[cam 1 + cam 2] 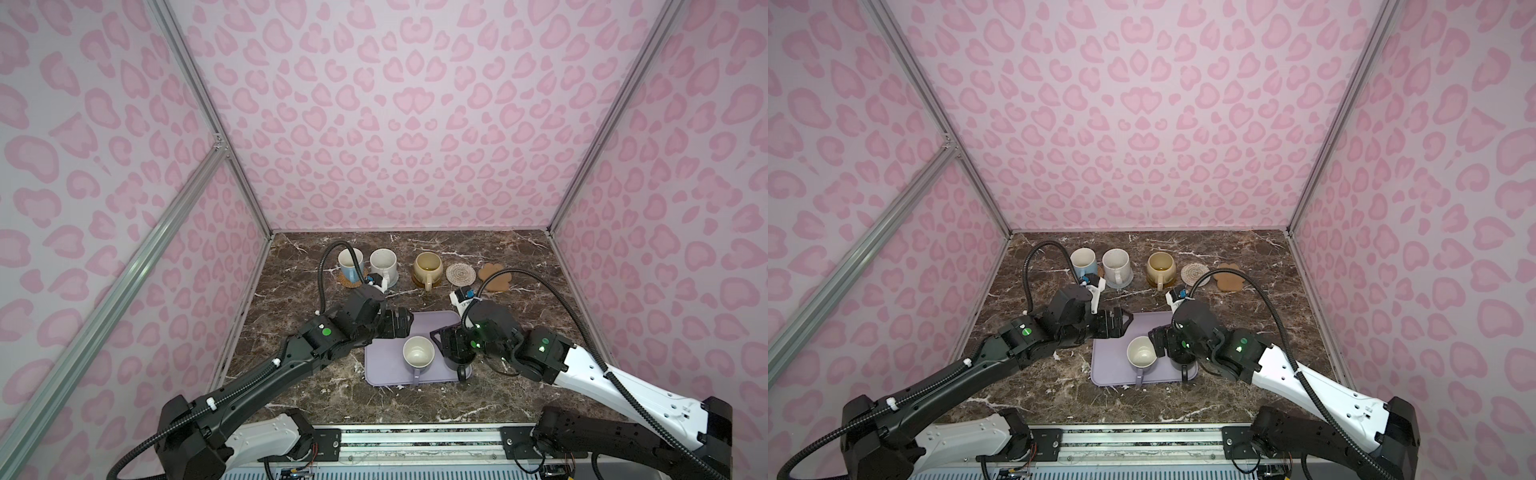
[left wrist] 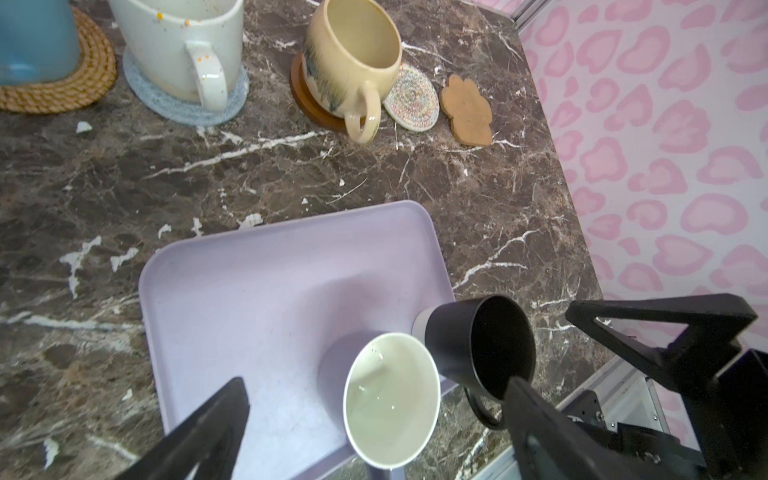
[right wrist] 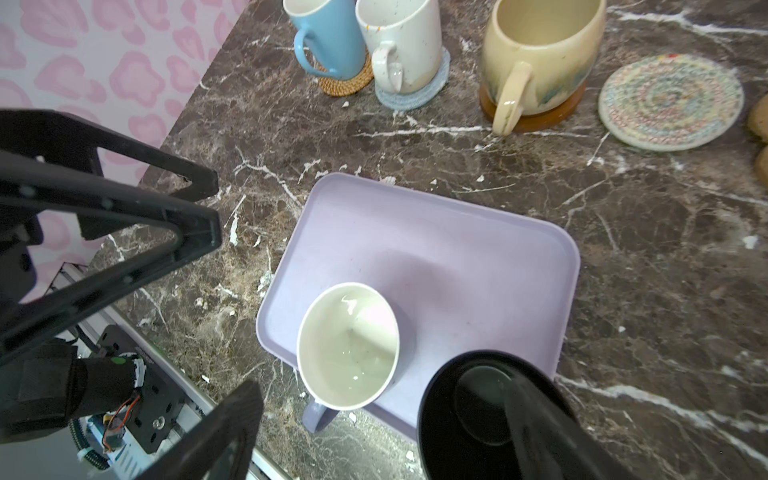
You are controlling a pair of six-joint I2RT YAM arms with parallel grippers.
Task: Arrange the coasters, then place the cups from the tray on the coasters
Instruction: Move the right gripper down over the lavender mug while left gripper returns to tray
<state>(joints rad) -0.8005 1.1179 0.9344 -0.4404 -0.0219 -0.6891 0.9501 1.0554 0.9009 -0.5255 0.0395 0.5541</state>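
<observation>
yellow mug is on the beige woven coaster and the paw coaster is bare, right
Not quite. The yellow mug is on the brown coaster. The beige woven coaster lies bare beside it, as the left wrist view shows. The paw coaster is bare, as you say.

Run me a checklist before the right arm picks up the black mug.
1. Right gripper open: ok.
2. Its fingers lined up on the black mug: cannot tell; one finger hangs at the rim, depth unclear.
3. Black mug upright on the tray: ok.
4. Room beside the lavender mug: not ok, the two stand close together.
5. Woven coaster and paw coaster bare: ok.
6. Left gripper open, holding nothing, clear of both mugs: ok.
</observation>
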